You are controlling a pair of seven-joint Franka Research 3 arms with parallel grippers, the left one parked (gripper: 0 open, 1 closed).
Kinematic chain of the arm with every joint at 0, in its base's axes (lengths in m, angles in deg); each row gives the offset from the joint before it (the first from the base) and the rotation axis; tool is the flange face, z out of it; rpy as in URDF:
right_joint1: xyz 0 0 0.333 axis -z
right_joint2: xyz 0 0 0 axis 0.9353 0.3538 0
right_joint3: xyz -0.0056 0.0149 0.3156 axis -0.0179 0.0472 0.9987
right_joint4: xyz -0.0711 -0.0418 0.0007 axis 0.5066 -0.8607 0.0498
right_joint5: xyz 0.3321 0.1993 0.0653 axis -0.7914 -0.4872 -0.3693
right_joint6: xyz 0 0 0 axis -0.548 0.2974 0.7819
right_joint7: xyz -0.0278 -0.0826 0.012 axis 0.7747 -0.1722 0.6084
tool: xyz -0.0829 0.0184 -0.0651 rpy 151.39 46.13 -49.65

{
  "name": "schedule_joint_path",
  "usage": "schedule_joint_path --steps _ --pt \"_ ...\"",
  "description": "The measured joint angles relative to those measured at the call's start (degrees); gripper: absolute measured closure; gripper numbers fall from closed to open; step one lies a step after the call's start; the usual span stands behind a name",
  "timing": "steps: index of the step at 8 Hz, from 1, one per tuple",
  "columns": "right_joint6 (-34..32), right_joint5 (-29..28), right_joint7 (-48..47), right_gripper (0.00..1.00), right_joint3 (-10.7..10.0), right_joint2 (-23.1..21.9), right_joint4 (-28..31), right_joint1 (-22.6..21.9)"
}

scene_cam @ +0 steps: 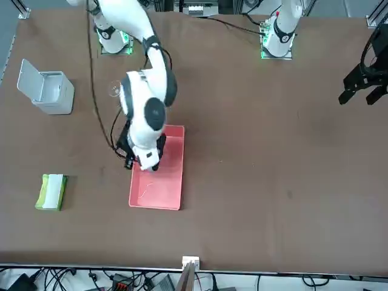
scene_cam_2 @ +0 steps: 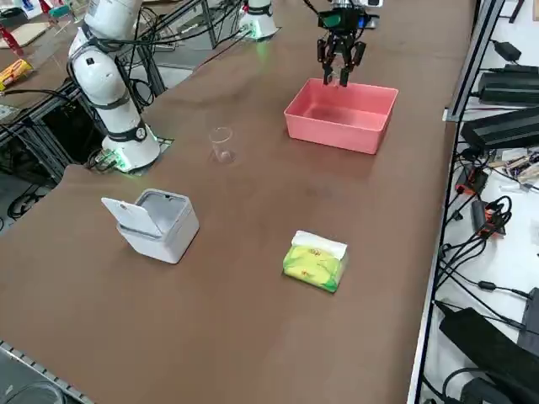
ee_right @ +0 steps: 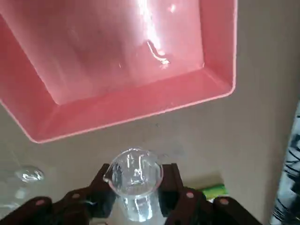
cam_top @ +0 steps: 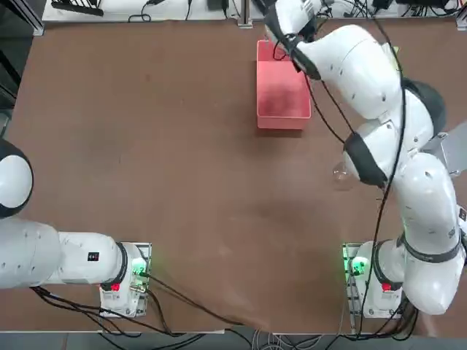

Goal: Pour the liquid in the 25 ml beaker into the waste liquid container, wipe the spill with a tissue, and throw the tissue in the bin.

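Right gripper point(ee_right: 136, 197) partly closed, fingers clamping the small 25 ml beaker point(ee_right: 135, 185) upright, pink waste liquid container point(ee_right: 220, 56) just below.

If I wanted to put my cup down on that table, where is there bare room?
Most of the brown table is bare, notably everything beyond the pink tray toward the parked arm. It is busier between the tray, the larger beaker, the white bin and the green tissue pack.
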Motion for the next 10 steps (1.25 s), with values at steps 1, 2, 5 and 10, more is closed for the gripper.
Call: schedule_joint_path --steps 1,2,5,10 --pt "0.0 -3.4 1.1 0.51 0.0 -1.6 0.0 1.7" --pt "0.0 -7.0 3.1 0.51 -0.1 -2.9 0.0 3.6" --pt "0.5 -21.5 13.9 0.51 -0.2 -4.8 0.0 13.7" --pt "1.5 -44.1 36.1 0.51 0.3 -4.7 2.4 26.1"
